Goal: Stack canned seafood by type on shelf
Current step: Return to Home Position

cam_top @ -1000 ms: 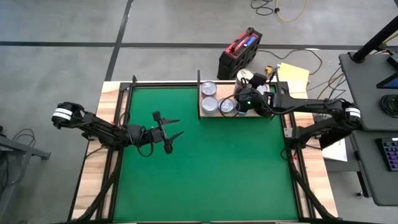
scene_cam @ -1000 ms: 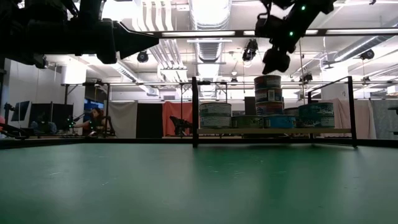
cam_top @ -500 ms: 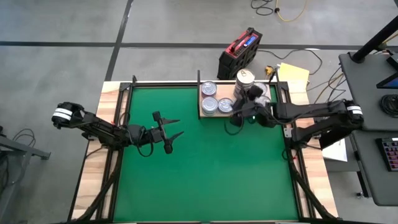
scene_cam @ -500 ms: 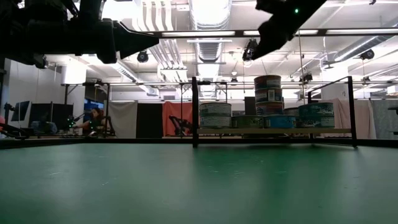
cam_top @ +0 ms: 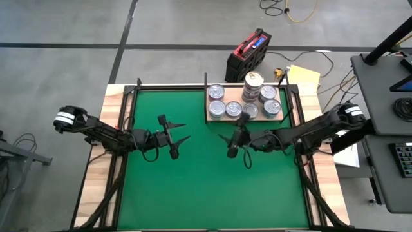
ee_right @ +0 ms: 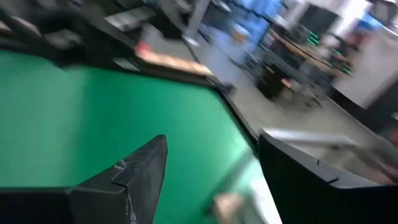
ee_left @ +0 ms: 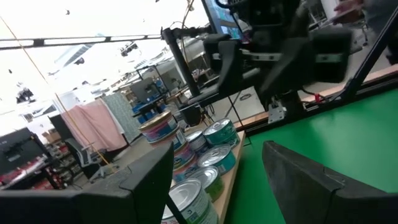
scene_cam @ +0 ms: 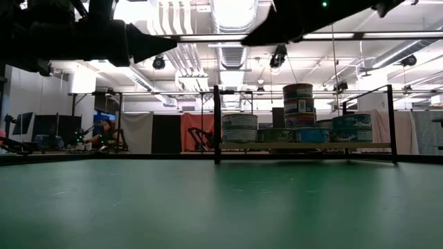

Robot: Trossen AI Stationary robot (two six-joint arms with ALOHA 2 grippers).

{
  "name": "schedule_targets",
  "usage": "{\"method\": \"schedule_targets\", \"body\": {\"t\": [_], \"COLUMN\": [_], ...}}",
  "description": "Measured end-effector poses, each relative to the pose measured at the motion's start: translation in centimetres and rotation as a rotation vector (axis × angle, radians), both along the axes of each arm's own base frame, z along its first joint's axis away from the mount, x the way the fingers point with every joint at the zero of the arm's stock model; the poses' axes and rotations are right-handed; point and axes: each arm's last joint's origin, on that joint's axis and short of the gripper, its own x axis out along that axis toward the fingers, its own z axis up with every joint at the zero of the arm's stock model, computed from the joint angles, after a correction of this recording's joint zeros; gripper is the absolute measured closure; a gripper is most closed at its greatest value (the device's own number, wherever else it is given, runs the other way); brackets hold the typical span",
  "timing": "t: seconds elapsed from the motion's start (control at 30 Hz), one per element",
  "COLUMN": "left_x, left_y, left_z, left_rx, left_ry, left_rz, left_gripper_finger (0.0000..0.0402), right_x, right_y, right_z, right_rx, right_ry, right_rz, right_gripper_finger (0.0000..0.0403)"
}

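Right gripper [cam_top: 226, 145] hangs empty over the green surface [cam_top: 193, 193], fingers apart, near the shelf [scene_cam: 360, 146]. Left gripper [cam_top: 187, 132] waits, also apart. All canned seafood [cam_top: 244, 102] stands on the shelf, partly stacked. I judge the sorting finished; only parking the arms remains.

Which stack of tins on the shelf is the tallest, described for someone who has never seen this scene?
Along the top edge of the green mat in the high view lies a pale wooden shelf loaded with tins. The tallest stack stands in the middle of the shelf's back row. It alone rises well above every other pile beside it.
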Motion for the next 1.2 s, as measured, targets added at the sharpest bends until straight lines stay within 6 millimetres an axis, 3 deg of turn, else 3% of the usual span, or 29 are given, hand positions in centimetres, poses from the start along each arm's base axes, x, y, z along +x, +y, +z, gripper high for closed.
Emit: {"method": "schedule_targets", "body": {"t": [0.37, 0.53, 0.7, 0.9, 1.2], "left_x": [0.0, 0.1, 0.1, 0.1, 0.8], "left_y": [0.1, 0.0, 0.0, 0.0, -0.8], "left_z": [-0.2, -0.6, -0.6, -0.6, 0.5], "left_rx": [-0.069, -0.166, -0.261, -0.474, -0.467], "left_ry": [-0.001, 0.009, -0.022, -0.096, -0.087], "left_rz": [0.012, -0.002, -0.015, -0.048, -0.316], "left_gripper_finger": [0.0171, 0.0171, 0.0171, 0.0171, 0.0171], "right_x": [2.8, 3.7, 4.4, 5.0, 5.3], "right_y": [0.5, -0.5, -1.5, -1.4, -1.2], "right_z": [-0.8, -1.0, -1.6, -2.1, -2.5], "right_rx": [-0.065, -0.007, 0.004, -0.013, -0.064], "right_ry": [-0.155, -0.253, -0.312, -0.413, -0.51], "right_rz": [0.281, 0.439, 0.486, 0.57, 0.62], "right_gripper_finger": [0.0176, 0.0179, 0.018, 0.0183, 0.0189]}}
